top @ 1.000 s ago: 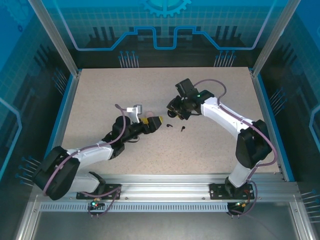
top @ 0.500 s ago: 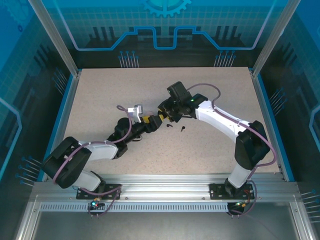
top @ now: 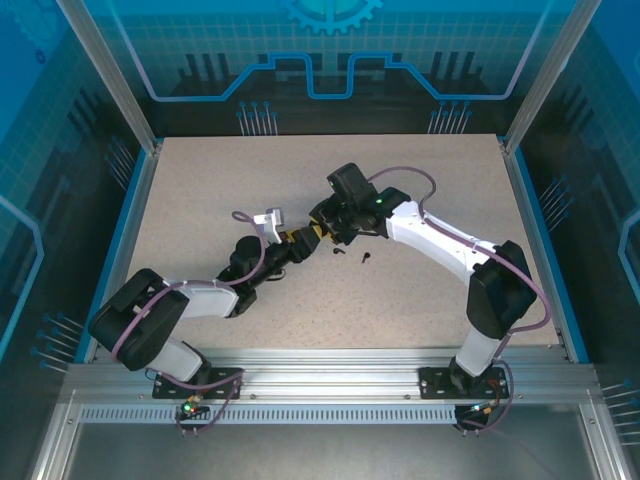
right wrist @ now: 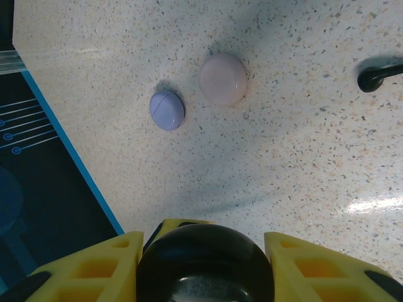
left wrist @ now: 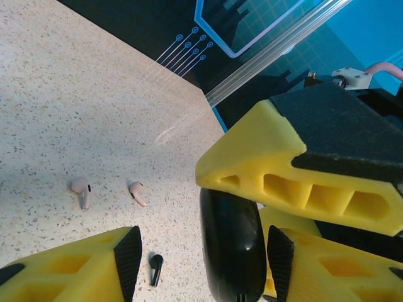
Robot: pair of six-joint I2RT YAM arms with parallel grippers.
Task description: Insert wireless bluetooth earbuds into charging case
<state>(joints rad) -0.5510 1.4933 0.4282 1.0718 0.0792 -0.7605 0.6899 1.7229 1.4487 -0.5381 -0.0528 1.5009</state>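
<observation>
Case (right wrist: 204, 267) sits clamped in right claw (right wrist: 203, 245); left claw (left wrist: 203, 251) straddles it half open, gap on one side.

We log both arms over the middle of the table (top: 190, 190). The left arm (top: 205, 296) lies low and runs up and rightward from its base. The right arm (top: 440, 238) arches in from the right. The left gripper (top: 296, 239) and right gripper (top: 319, 231) meet tip to tip, their yellow fingers touching or nearly so. The right jaws hold a black earbud case, and the left jaws, half open, are closing around it. Just right of the tips a dark earbud (top: 338, 251) lies on the speckled top, with a second earbud (top: 364, 257) near it, farther right. Mauve cables (top: 420, 178) loop along both arms.
</observation>
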